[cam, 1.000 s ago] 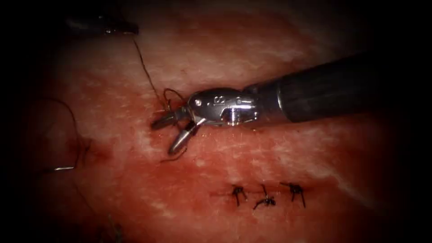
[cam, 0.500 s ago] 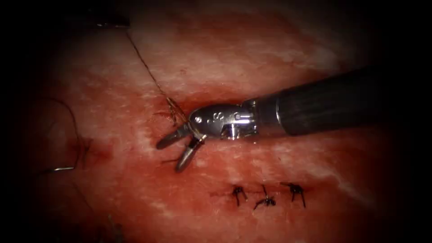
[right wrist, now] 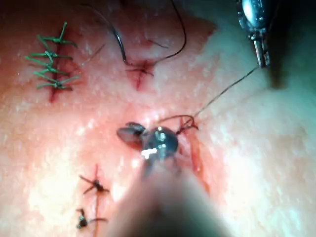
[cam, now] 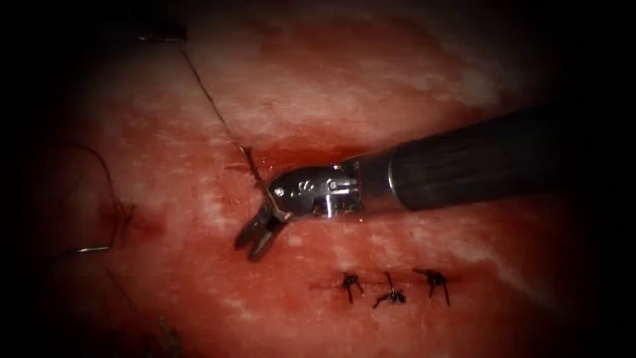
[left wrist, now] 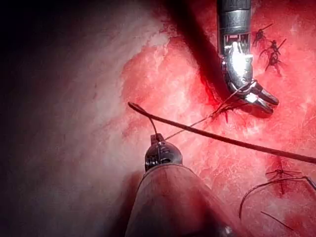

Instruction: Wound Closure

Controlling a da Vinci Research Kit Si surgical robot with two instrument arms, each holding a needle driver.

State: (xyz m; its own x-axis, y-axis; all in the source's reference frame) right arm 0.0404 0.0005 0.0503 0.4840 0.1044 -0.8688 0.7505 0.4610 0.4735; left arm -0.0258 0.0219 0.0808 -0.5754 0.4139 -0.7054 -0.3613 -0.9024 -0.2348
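**A:** Where is the needle [cam: 93,249]?

**B:** At the far left of the endoscope frame, well left of the cut [cam: 301,151]. It lies on the tissue [cam: 397,59] and neither tool holds it. I can't tell whether its tip is in the surface.

**A:** And the left end effector [cam: 159,31]?

**B:** In the upper left corner, clamped on the thread [cam: 209,99]. The strand runs straight and taut from there down and right to a stitch at the left end of the cut, where red fluid [cam: 311,147] has pooled.

**A:** What about the right end effector [cam: 255,235]?

**B:** Its shaft comes in from the right, and the jaws point down and left at the centre of the frame, drawn narrow and nearly together. The taut thread meets the tool at the base of the jaws. I can't tell whether a thread end is pinched between them.

**A:** Anything else?

**B:** Three dark knotted stitches [cam: 391,285] sit in a row, lower right of centre.
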